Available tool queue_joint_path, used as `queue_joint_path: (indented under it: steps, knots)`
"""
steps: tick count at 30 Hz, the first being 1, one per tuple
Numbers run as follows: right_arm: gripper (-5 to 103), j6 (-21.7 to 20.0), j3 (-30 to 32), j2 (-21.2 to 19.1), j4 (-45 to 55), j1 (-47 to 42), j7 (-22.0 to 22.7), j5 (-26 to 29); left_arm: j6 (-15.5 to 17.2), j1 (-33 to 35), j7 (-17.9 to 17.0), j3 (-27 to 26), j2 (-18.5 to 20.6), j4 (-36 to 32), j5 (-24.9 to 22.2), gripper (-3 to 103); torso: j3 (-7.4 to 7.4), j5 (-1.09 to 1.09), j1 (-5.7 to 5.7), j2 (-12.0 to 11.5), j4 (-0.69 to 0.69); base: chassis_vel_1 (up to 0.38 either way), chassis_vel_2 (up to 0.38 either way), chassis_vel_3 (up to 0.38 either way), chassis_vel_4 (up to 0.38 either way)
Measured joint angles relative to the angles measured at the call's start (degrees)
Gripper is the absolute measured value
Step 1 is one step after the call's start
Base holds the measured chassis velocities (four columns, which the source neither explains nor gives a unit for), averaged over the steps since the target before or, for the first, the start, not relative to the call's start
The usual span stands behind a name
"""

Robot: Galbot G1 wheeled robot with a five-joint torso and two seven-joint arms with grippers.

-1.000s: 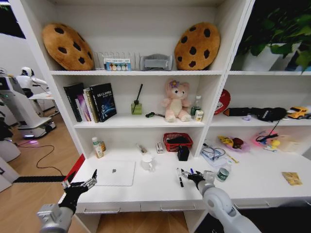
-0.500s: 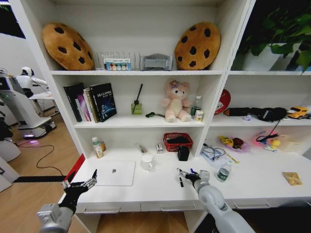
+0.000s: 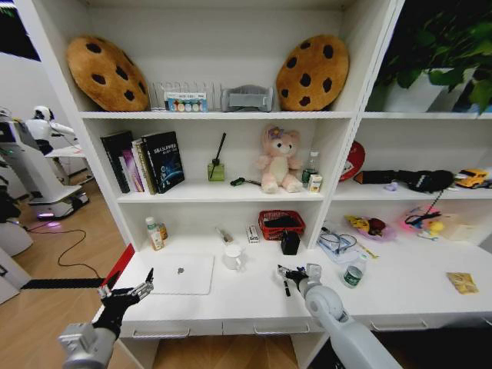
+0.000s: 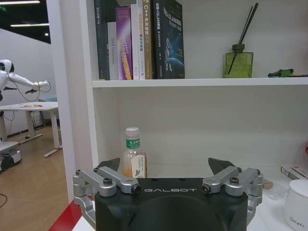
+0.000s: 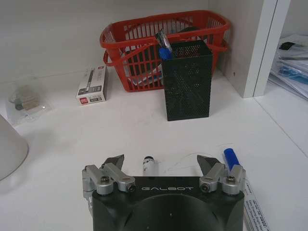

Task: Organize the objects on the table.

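Two pens lie on the white desk (image 3: 254,296) under the right gripper (image 5: 161,166), fingers spread: a black pen (image 5: 148,165) between them, a blue pen (image 5: 232,157) beside. A black mesh pen holder (image 5: 186,79) and red basket (image 5: 144,53) stand just beyond. Left gripper (image 3: 127,290) hangs open off the desk's corner, near the silver laptop (image 3: 182,274).

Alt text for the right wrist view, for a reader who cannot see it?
The right gripper, open, hovers low over the white table, with a black pen between its fingers and a blue pen just beside one finger. Beyond stand a black mesh pen cup, a red basket and a small white box.
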Motion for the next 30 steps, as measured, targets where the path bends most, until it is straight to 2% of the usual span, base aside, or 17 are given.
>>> queue_joint_path:
  steps: [3,6,7,8,12,14,15,16,17,19,21,30]
  knots:
    - [85,-0.49,-0.45,-0.12,-0.36,0.06,0.02,0.34,0.00,0.00,0.00,0.00,0.00,0.00,0.00,100,0.00,0.00,0.00,0.00,0.00,0.000,0.000,0.000,0.000]
    - [78,-0.74,-0.71,-0.14,-0.59,0.21,0.04,0.54,0.00,0.00,0.00,0.00,0.00,0.00,0.00,100,0.00,0.00,0.00,0.00,0.00,0.000,0.000,0.000,0.000]
    - [73,-0.86,-0.80,-0.14,-0.77,0.37,0.09,0.63,0.00,0.00,0.00,0.00,0.00,0.00,0.00,100,0.00,0.00,0.00,0.00,0.00,0.000,0.000,0.000,0.000]
    - [73,-0.86,-0.80,-0.14,-0.77,0.37,0.09,0.63,0.00,0.00,0.00,0.00,0.00,0.00,0.00,100,0.00,0.00,0.00,0.00,0.00,0.000,0.000,0.000,0.000]
    - [50,-1.33,-0.88,-0.21,-0.99,0.67,0.30,1.29,0.00,0.00,0.00,0.00,0.00,0.00,0.00,100,0.00,0.00,0.00,0.00,0.00,0.000,0.000,0.000,0.000]
    - [50,-1.41,-0.88,-0.25,-1.03,0.69,0.33,1.41,0.00,0.00,0.00,0.00,0.00,0.00,0.00,100,0.00,0.00,0.00,0.00,0.00,0.000,0.000,0.000,0.000]
    - [40,-1.52,-0.86,-0.31,-1.15,0.70,0.37,1.69,0.00,0.00,0.00,0.00,0.00,0.00,0.00,100,0.00,0.00,0.00,0.00,0.00,0.000,0.000,0.000,0.000]
    - [40,-1.52,-0.86,-0.31,-1.15,0.70,0.37,1.69,0.00,0.00,0.00,0.00,0.00,0.00,0.00,100,0.00,0.00,0.00,0.00,0.00,0.000,0.000,0.000,0.000]
    - [34,-1.65,-0.79,-0.32,-1.25,0.71,0.46,2.16,0.00,0.00,0.00,0.00,0.00,0.00,0.00,100,0.00,0.00,0.00,0.00,0.00,0.000,0.000,0.000,0.000]
    - [34,-1.75,-0.69,-0.31,-1.33,0.71,0.65,2.78,0.00,0.00,0.00,0.00,0.00,0.00,0.00,100,0.00,0.00,0.00,0.00,0.00,0.000,0.000,0.000,0.000]
    - [24,-1.93,-0.44,-0.30,-1.47,0.71,0.81,3.49,0.00,0.00,0.00,0.00,0.00,0.00,0.00,100,0.00,0.00,0.00,0.00,0.00,0.000,0.000,0.000,0.000]
    - [23,-2.02,0.12,-0.49,-1.34,0.65,0.85,3.93,0.00,-0.01,0.00,0.00,0.00,0.00,0.00,100,0.00,0.00,0.00,0.00,0.00,0.000,0.000,0.000,0.000]
